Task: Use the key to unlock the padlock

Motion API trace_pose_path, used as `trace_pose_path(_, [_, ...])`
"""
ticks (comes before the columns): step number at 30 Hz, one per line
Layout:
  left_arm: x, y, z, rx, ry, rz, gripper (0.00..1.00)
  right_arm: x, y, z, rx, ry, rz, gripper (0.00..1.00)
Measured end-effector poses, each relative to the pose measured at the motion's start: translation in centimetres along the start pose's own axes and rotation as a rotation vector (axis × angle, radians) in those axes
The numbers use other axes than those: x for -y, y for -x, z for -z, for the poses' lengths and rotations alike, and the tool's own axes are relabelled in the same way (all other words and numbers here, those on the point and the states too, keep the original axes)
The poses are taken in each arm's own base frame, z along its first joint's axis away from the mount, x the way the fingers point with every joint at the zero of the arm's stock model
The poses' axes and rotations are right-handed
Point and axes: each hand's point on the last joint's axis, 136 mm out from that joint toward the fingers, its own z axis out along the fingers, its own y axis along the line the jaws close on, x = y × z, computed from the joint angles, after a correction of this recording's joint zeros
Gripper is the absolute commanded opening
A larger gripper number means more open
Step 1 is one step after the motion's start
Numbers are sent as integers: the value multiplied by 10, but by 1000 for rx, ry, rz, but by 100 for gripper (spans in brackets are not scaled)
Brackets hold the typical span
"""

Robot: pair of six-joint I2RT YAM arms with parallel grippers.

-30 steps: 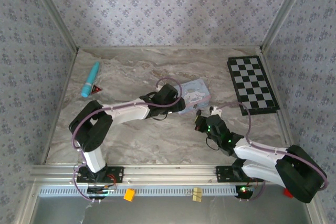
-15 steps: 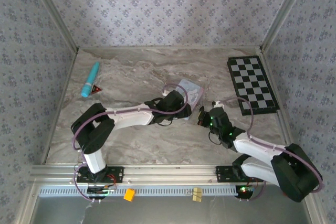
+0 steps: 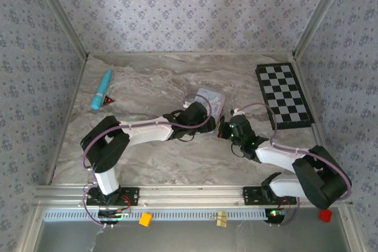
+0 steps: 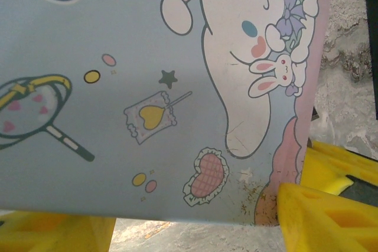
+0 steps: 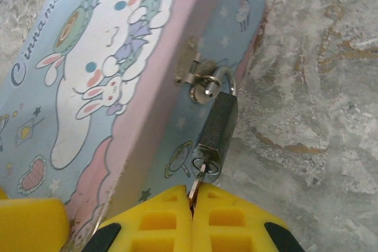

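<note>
The right gripper [image 5: 192, 196] has come in closer to the tin [image 3: 211, 101] than a second ago. The tin, which then lay flatter and further right, has swung round with the left gripper [image 4: 177, 225] and now sits tipped near the middle of the marble table [image 3: 147, 81]. From the right wrist, the padlock [image 5: 216, 131] hangs by its thin shackle from the small metal hasp [image 5: 190, 70] on the tin's pink-edged side. Its dark body points down towards the camera, just off the table surface. The key [image 5: 197, 182] is in the keyway at the padlock's lower end, and its bow is pinched between the right gripper's yellow fingers [image 5: 156, 222]. These are pressed together directly below the lock, so padlock, key and gripper stand in one line. The shackle is still seated through the hasp. From the left wrist, the tin's pale blue cartoon lid spans the gap between the left gripper's fingers [image 4: 331, 216]. They stand wide apart, one at each lower corner of the tin, not clamped on it. In the top view the two grippers meet at the tin, left from the near-left and right from the near-right. A checkered board [image 3: 283, 94] lies well apart at the far right, and a teal pen [image 3: 101, 90] at the far left.
</note>
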Motion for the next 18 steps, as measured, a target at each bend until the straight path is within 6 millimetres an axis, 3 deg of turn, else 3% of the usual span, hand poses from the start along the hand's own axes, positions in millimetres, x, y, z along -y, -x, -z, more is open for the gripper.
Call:
trace_pose_path(7, [0, 0, 0, 3, -3, 4, 70, 8, 8, -2, 50, -47, 154, 0])
trace_pose_path(11, [-1, 0, -1, 6, -10, 15, 70, 23, 16, -3, 74, -62, 138, 0])
trace_pose_path(18, [-1, 1, -1, 10, -20, 25, 69, 20, 11, -6, 46, -32, 133, 0])
